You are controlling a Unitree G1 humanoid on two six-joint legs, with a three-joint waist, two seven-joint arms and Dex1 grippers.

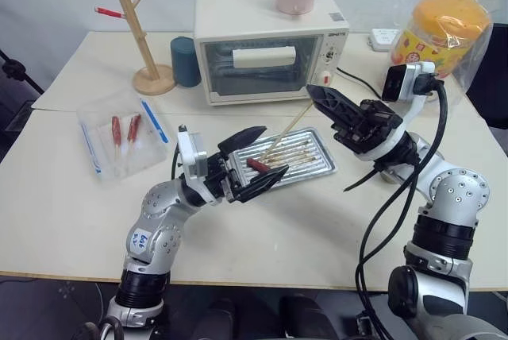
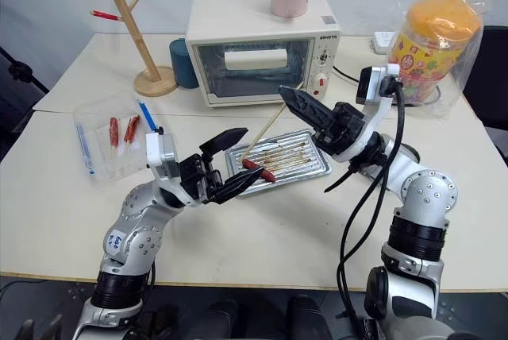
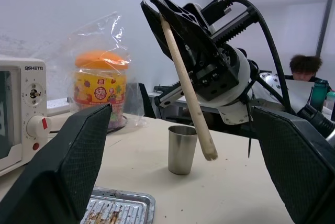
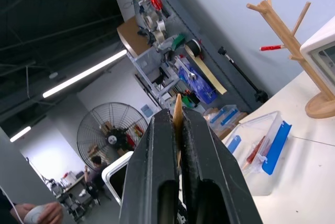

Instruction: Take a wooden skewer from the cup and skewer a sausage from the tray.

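1. Above the small rectangular silver metal baking tray with its ridged, grease-streaked bottom, the right gripper has its two black fingers pressed shut on the thin pale wooden skewer — so the skewer is already out of the small shiny steel cup, which stands on the table beyond the tray.
2. Over the tray's near end, the left gripper is spread wide with nothing clamped; the small glossy reddish-brown sausage shows between its fingers, though whether it rests on a finger or on the tray I cannot tell.
3. Judged step: handing stick from right gripper to left. Next, the left gripper must close on the skewer's free end and the right gripper let go.
4. Long axis of the skewer: slanted, running from the right gripper down and toward the robot's left — its free end aimed between the left gripper's open fingers.
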